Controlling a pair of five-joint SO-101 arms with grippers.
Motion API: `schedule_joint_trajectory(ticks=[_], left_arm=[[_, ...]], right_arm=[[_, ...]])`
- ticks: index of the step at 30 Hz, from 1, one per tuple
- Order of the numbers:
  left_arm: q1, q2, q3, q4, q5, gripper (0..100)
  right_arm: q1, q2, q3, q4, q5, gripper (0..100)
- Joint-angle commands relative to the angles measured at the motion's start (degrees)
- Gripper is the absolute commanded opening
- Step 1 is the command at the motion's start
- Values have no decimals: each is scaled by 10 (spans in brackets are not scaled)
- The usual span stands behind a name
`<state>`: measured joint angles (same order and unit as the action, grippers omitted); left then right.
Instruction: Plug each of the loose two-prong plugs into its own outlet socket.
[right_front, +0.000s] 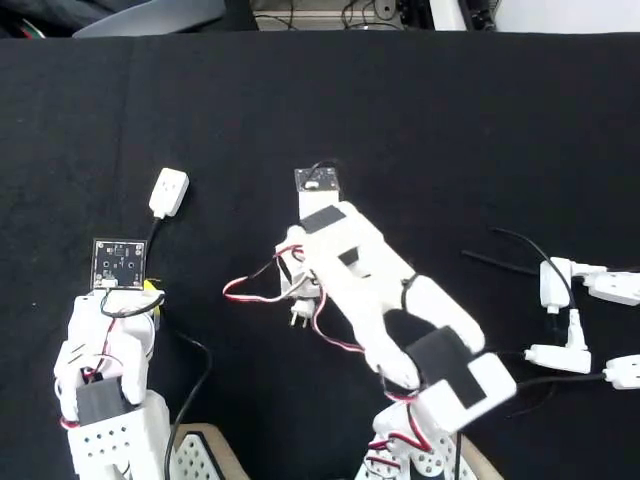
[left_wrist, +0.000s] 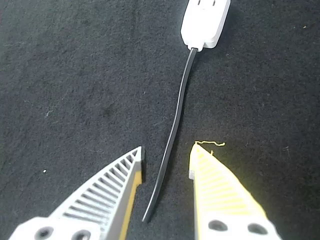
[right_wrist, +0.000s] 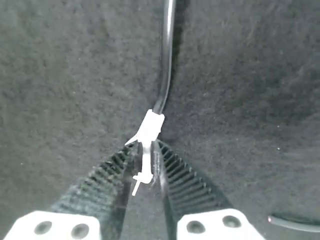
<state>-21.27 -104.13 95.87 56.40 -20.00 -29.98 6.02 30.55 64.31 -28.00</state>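
Note:
A white outlet socket (left_wrist: 205, 17) lies on the black cloth, and its black cable (left_wrist: 177, 115) runs back between the fingers of my left gripper (left_wrist: 166, 160). That gripper is open, straddling the cable without touching it. In the high view the same socket (right_front: 168, 192) sits just beyond the left arm (right_front: 105, 380). My right gripper (right_wrist: 145, 147) is shut on a small white plug (right_wrist: 151, 125), whose black cable (right_wrist: 167, 60) leads away over the cloth. The right arm (right_front: 380, 290) stretches over the table's middle and hides its gripper.
Several white plugs and sockets with black cables lie at the table's right edge (right_front: 560, 355), (right_front: 610, 287). A small two-prong piece (right_front: 297, 318) shows beside the right arm's red wires. Another cable (right_wrist: 295, 225) crosses a corner of the right wrist view.

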Motion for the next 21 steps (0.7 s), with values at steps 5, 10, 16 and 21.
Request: schedule_joint_trajectory(ticks=[5,10,16,21], left_arm=[[-6,-3,-1,-12,-3,163],[-6,-3,-1,-12,-3,163],[-6,-3,0,-11,-17,162],[-6,-3,0,-10,-20,162]], right_arm=[[-11,102,-128,108,-6,103],[-10,142,-153,137,-6,175],[-12,168,-152,143,-2,180],[-40,214,-172,143,-2,180]])
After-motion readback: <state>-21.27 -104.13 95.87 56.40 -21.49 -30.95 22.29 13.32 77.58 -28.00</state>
